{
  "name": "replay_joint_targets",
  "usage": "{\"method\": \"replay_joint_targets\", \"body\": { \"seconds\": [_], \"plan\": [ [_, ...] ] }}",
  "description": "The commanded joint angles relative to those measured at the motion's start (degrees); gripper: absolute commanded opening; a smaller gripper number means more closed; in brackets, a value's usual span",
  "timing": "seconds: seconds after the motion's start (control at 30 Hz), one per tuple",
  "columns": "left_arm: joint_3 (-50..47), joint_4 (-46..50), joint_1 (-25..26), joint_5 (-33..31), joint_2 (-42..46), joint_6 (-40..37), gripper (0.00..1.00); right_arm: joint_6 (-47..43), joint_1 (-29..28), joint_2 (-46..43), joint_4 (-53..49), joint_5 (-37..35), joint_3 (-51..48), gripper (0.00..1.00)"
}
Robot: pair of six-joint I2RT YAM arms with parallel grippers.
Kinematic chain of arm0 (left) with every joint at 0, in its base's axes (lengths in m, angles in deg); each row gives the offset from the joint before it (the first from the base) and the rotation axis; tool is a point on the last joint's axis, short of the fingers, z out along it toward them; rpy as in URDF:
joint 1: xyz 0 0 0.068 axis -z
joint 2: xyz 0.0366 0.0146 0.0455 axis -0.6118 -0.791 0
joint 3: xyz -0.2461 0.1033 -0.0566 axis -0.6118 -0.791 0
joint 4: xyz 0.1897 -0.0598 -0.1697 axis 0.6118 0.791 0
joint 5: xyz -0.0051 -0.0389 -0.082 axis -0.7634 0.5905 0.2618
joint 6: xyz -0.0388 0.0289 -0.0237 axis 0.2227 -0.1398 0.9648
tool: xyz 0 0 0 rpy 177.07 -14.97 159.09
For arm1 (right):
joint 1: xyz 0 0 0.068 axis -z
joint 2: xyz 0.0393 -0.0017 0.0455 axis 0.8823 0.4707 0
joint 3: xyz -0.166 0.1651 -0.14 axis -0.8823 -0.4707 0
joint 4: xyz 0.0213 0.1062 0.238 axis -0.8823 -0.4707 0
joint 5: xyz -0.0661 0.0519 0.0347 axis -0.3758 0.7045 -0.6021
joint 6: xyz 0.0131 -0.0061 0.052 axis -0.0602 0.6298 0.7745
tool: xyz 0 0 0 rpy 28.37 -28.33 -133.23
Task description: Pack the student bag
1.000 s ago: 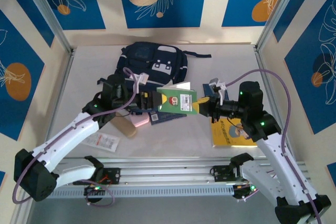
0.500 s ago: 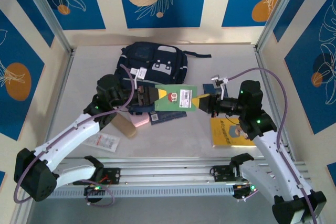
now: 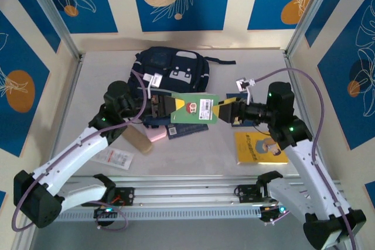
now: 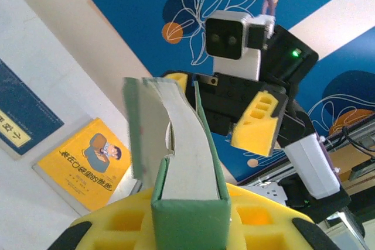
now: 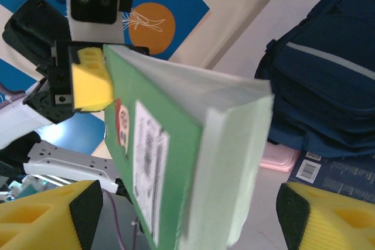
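The student bag (image 3: 170,65) lies long axis left–right, patch up — left pincer (image 3: 163,108) clamped on green book (image 3: 196,109), right pincer (image 3: 225,111) apart.

The student bag (image 3: 171,67), navy blue with pale grey stripes, lies flat at the far middle of the tabletop (image 3: 258,74), grey-white buckled patch facing up

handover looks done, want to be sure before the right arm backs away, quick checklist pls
1. left gripper shut on the green book: ok
2. right gripper jaws apart, pads off the book: ok
3. book level and off the table: ok
4. yellow book lying flat below the right arm, out of its way: ok
5. student bag open to take the book: cannot tell
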Motion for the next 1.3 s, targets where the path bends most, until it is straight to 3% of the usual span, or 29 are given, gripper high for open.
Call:
{"method": "replay_joint_targets", "body": {
  "seconds": [0.0,0.17,0.3,0.43,0.53,0.7,1.0,1.13,1.17,1.27],
  "plan": [
    [2.18,-6.01,-0.03,1.93,2.05,0.26,0.00,0.93,-0.35,5.13,-6.94,2.96,4.29,0.81],
    [2.13,-7.27,-0.03,1.77,4.08,1.63,0.00,4.67,-2.03,5.35,0.08,2.56,1.59,0.81],
    [2.25,-7.01,-0.03,1.16,5.23,1.93,0.00,7.92,-6.63,5.45,5.99,2.59,0.06,0.81],
    [2.13,-7.68,-0.03,0.98,5.02,2.56,0.00,14.78,-8.87,6.96,14.08,6.84,-1.47,0.83],
    [2.13,-8.44,-0.04,0.98,4.54,3.11,0.00,23.13,-9.77,7.13,26.02,9.80,-4.54,0.84],
    [1.98,-8.28,-0.03,0.73,4.45,3.06,0.00,25.38,-11.71,6.38,29.38,9.23,-4.47,0.80],
    [0.64,-4.54,-0.03,-0.23,4.01,0.20,0.00,26.87,-10.61,4.18,30.32,7.60,-5.01,0.46],
    [2.39,3.03,-0.11,-1.29,3.04,-5.14,0.00,26.19,-9.20,3.05,27.87,6.48,-5.98,0.04],
    [3.81,7.71,-0.18,-2.56,2.47,-8.34,0.00,25.27,-8.94,2.56,26.01,5.30,-5.76,0.00],
    [10.66,25.50,-1.60,-10.40,-0.82,-18.22,0.46,18.37,-7.56,-0.36,13.89,-2.88,-3.57,0.00]
  ]
}}
